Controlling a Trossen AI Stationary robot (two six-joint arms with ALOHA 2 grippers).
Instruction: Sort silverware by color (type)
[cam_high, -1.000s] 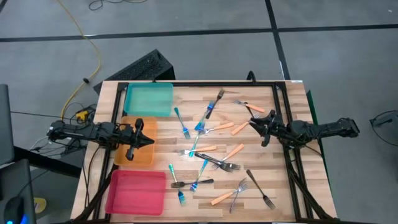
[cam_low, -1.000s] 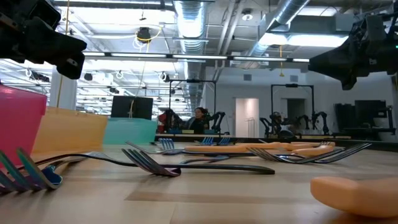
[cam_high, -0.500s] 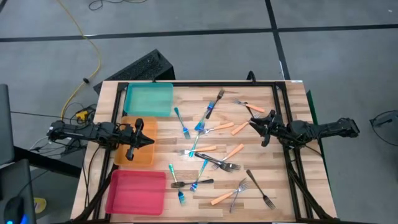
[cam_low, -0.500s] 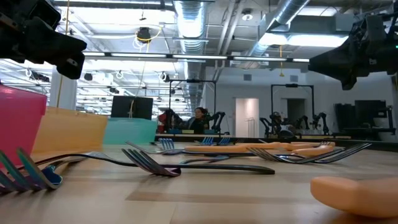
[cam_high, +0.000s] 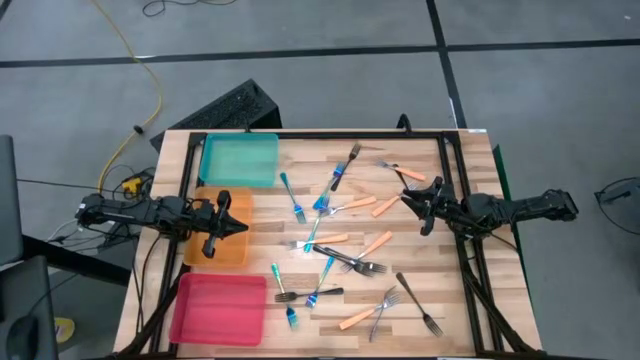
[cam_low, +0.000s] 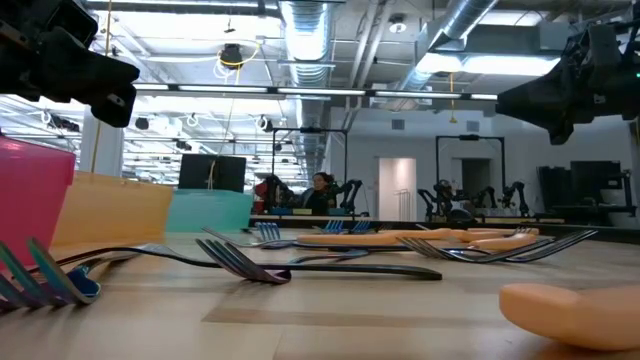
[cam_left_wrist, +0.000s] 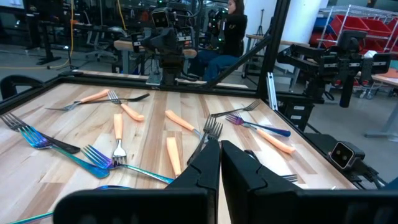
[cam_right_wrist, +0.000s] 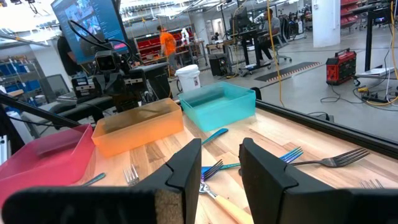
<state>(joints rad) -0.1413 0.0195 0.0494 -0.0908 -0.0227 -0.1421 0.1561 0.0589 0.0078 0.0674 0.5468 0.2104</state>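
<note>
The silverware, several forks, lies scattered flat on the middle of the wooden table (cam_high: 450, 300). Some have blue handles (cam_high: 292, 197), some have orange handles (cam_high: 385, 205), and some are all dark (cam_high: 418, 303). My left gripper (cam_high: 238, 226) hovers level above the orange tray at the table's left side, its fingers (cam_left_wrist: 209, 163) shut on nothing. My right gripper (cam_high: 410, 200) hovers level at the table's right side, above an orange-handled fork. Its fingers (cam_right_wrist: 186, 165) stand apart with nothing between them. Both point toward the middle of the table.
Three trays stand along the table's left edge: teal (cam_high: 240, 160) at the far end, orange (cam_high: 238, 250) in the middle, pink (cam_high: 218, 308) nearest. A black frame (cam_high: 452, 160) runs along the table's edges. People and other machines show in the room beyond.
</note>
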